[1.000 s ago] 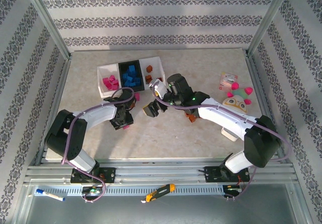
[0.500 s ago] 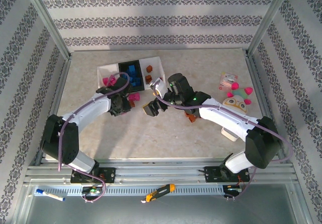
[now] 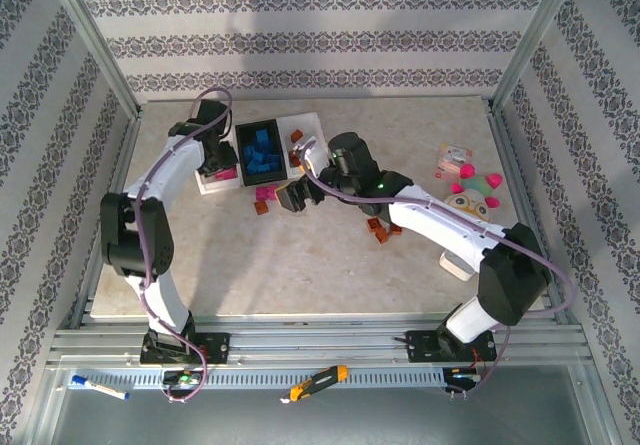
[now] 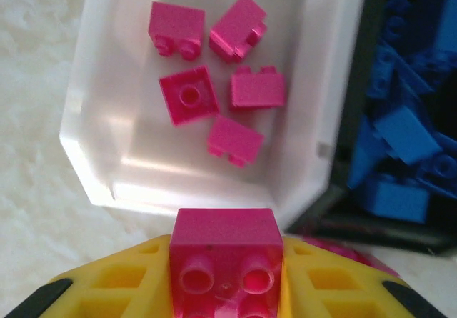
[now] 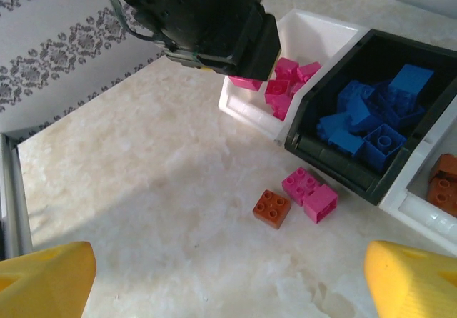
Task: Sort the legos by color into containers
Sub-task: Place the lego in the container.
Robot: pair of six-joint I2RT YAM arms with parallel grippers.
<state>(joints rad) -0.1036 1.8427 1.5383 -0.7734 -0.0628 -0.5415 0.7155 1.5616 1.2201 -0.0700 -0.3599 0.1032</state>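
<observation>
Since a second ago the left arm has swung from mid-tabletop out to 11 o'clock, carrying its load to the tray row; the right arm has barely shifted.

Top view. The left pincer (image 3: 214, 153) hangs over the left white tray (image 3: 207, 186). The black tray (image 3: 264, 176) and the right white tray (image 3: 310, 125) follow toward 3 o'clock. The right pincer (image 3: 293, 197) sits near the centre, with the loose magenta bricks (image 3: 264, 195) just beside it at 9 o'clock. More brown bricks (image 3: 381, 230) lie by the right forearm. The plush toy (image 3: 474, 189) and the packet (image 3: 455, 159) lie side by side at 3 o'clock.

Left wrist view. The left pincer is closed narrow on a magenta brick (image 4: 224, 246), studs toward the camera. The brick appears to hang at the tray's near rim, with the sorted magenta bricks (image 4: 188, 96) at 12 o'clock. The release should go best after a short advance toward 12 o'clock, well off the blue bricks (image 4: 403, 132) at 3 o'clock.

Right wrist view. The right pincer stands wide and empty, its fingertips (image 5: 43, 275) at the lower corners. A brown-orange brick (image 5: 271, 209) lies beside the loose magenta bricks, near the black tray's front wall. The left pincer's dark body looms at 11 o'clock, so the two arms risk crowding one corner.
</observation>
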